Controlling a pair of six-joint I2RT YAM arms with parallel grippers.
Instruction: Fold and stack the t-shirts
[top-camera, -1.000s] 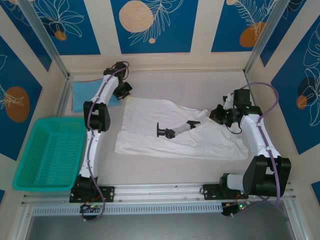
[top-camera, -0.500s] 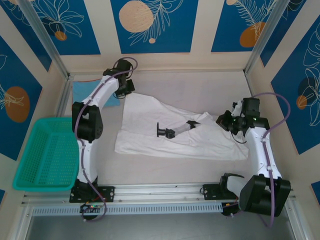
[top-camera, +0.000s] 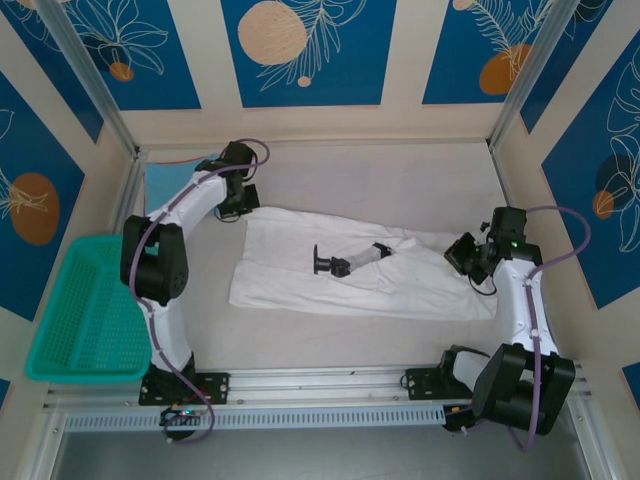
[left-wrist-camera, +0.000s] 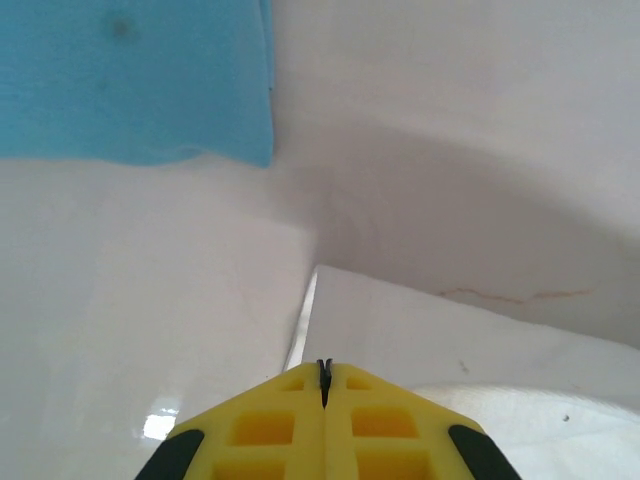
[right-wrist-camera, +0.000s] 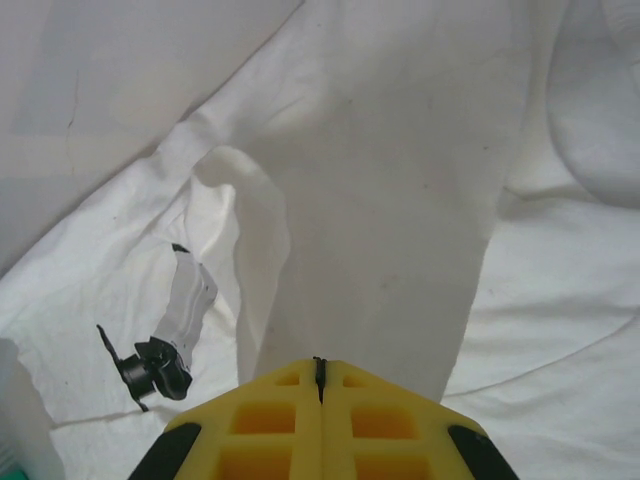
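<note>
We judge the step in hand to be the first fold of the white t-shirt (top-camera: 300, 240), which lies stretched across the middle of the worktop (top-camera: 400, 180) with its black chest mark (top-camera: 325, 263) facing up. The left gripper (top-camera: 240, 208) sits at the shirt's far left corner. In the left wrist view its jaws are pressed together with the cloth edge running right up to them, so it appears clamped on that corner. The right gripper (top-camera: 460, 256) is at the shirt's right end, jaws likewise together, with a raised ridge of white cloth leading straight into the tips in the right wrist view. The light-blue t-shirt (top-camera: 160, 185) lies flat in the far left corner, just beside the left gripper.

Next, we think both held ends need to travel together a short way toward the front and come down around the shirt's middle, keeping the held edge straight.

Open worktop lies behind the shirt and in a narrow strip in front of it. The right wall is close to the right arm, and the teal basket (top-camera: 90, 310) flanks the left arm.
</note>
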